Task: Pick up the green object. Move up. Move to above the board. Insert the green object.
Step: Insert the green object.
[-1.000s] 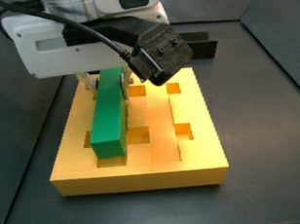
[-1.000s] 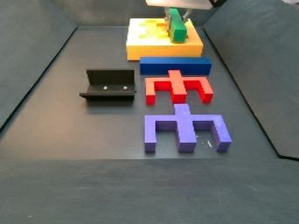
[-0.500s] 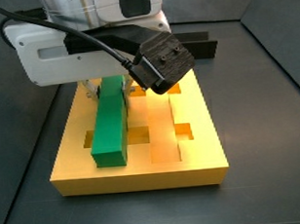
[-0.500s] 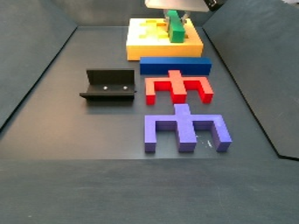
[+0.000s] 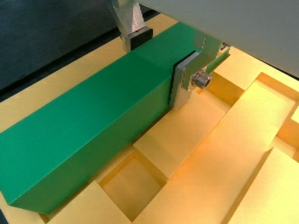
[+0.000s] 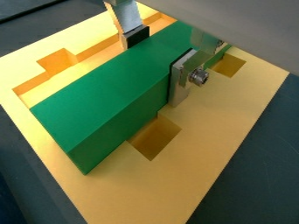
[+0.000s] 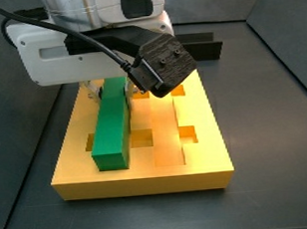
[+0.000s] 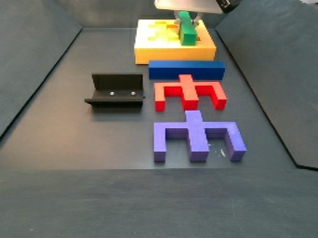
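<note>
Claw (image 5: 162, 54): mine, positioned over the far end of the board (image 7: 207, 152), its two silver plate fingers (image 6: 184, 77) set against opposite long faces of the green object (image 5: 87, 131), closed to the bar's width and gripping it, as both wrist views showed

Green object (image 7: 111, 125): long plain bar, lying lengthwise along a groove on one side of the board, its near end reaching close to the board's near edge; in a side view (image 8: 188, 28) it appeared as a narrow green strip standing above the yellow top. Whether it sat fully down in the groove I could not tell

Board (image 6: 222, 122): thick yellow-orange slab with lengthwise grooves and darker square recesses, resting on the dark surface (image 8: 112, 186)

Blue block (image 8: 185, 71): flat, lying just beside the board's edge

Red block (image 8: 189, 91): notched, next along from the blue one, near but apart from it

Purple block (image 8: 195, 137): notched, last in that row, farthest from the board

Fixture (image 8: 114, 92): dark L-shaped bracket on its base plate, standing to one side of the red block, well apart from the board

Same fixture in the other side view: beyond the board's far end, partly hidden behind my wrist housing
</note>
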